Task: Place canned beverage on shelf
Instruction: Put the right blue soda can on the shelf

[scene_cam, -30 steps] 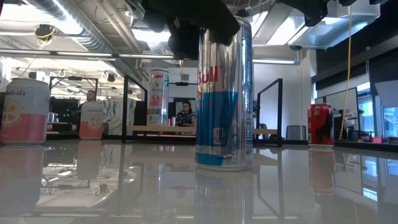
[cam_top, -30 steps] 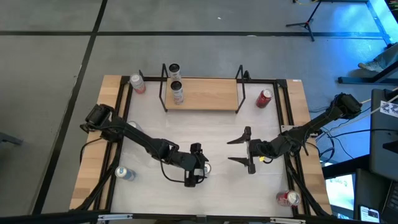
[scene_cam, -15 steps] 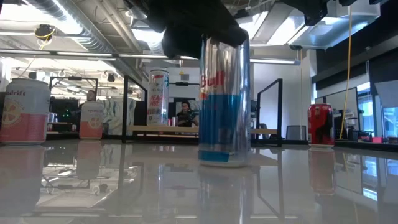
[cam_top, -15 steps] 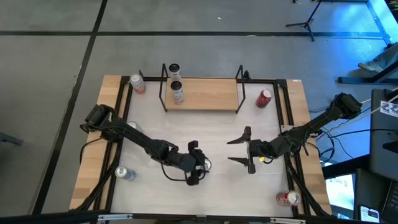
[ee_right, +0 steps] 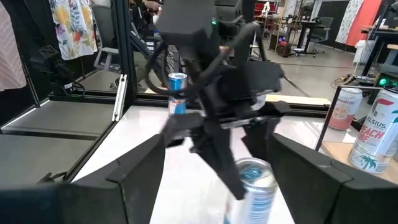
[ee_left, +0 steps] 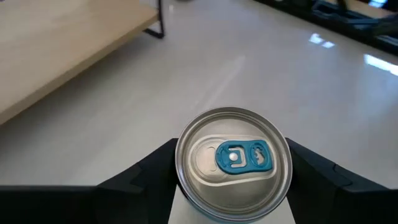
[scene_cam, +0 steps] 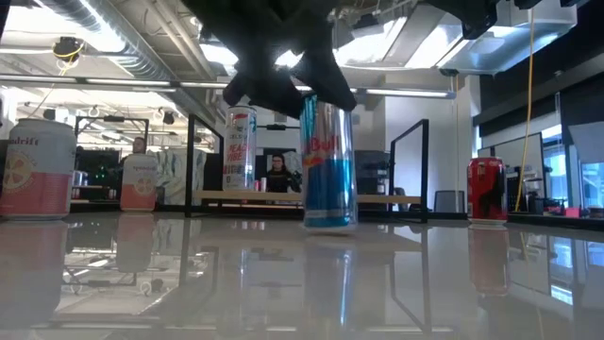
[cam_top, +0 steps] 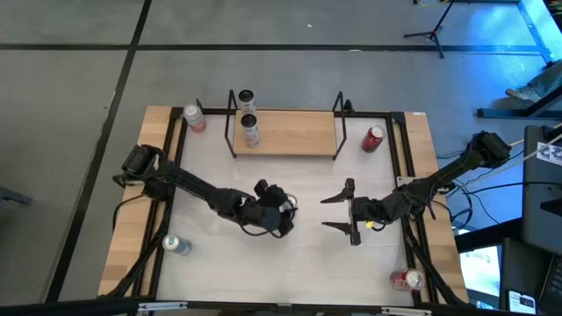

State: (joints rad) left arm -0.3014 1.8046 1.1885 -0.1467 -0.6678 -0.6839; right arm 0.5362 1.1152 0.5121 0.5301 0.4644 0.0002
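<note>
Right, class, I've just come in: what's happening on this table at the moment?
The left pincer is closed around the top of a silver-and-blue can near the middle of the table. In the low view the can looks just clear of the tabletop, though that is hard to be sure of. The right pincer waits open beside it, holding nothing. On the shelf at the back, two cans already stand at the left end. Other cans sit around the table's edges.

Blue-and-silver can point(scene_cam: 329, 161), red can point(scene_cam: 486, 189), light-wood shelf point(cam_top: 290, 132), pink can point(scene_cam: 36, 170)
</note>
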